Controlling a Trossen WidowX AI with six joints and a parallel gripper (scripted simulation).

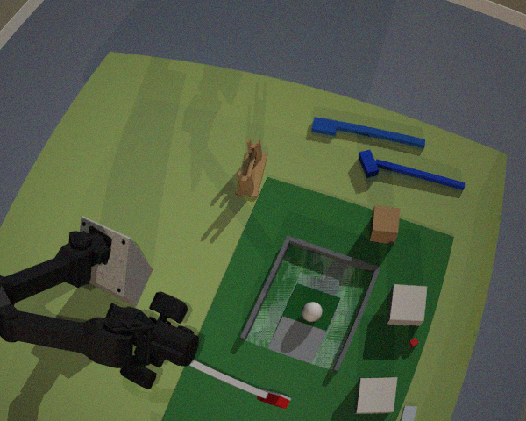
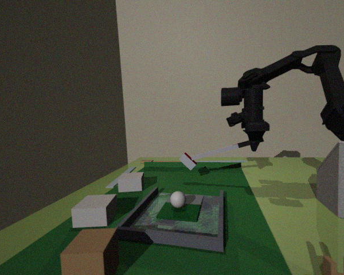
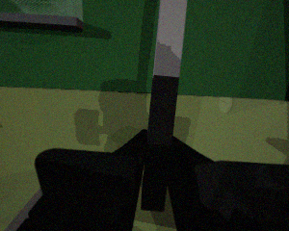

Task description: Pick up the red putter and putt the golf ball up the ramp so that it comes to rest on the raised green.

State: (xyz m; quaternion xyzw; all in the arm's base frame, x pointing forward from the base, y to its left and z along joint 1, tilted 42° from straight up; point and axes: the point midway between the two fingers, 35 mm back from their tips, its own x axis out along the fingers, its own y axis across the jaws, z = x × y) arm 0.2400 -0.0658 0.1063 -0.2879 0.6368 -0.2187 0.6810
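The golf ball (image 1: 311, 311) (image 2: 178, 199) is white and sits over the raised green (image 1: 294, 300) (image 2: 166, 213), near its edge with the grey ramp (image 1: 316, 340). These frames do not show whether it is at rest. My gripper (image 2: 254, 145) (image 3: 153, 135) is shut on the black grip of the red putter. The putter's white shaft (image 1: 227, 378) (image 2: 215, 151) (image 3: 171, 38) slopes down from the fingers to its red and white head (image 1: 273, 399) (image 2: 187, 161). The head is raised off the dark green mat, outside the walled frame, short of the ramp's low end.
Grey walls (image 1: 265, 292) (image 2: 187, 240) bound three sides around the green. Two white blocks (image 1: 408, 304) (image 1: 376, 395) and an orange block (image 1: 385, 224) stand beside them. A wooden rack (image 1: 250, 181) and two blue putters (image 1: 372, 131) (image 1: 419, 174) are farther off.
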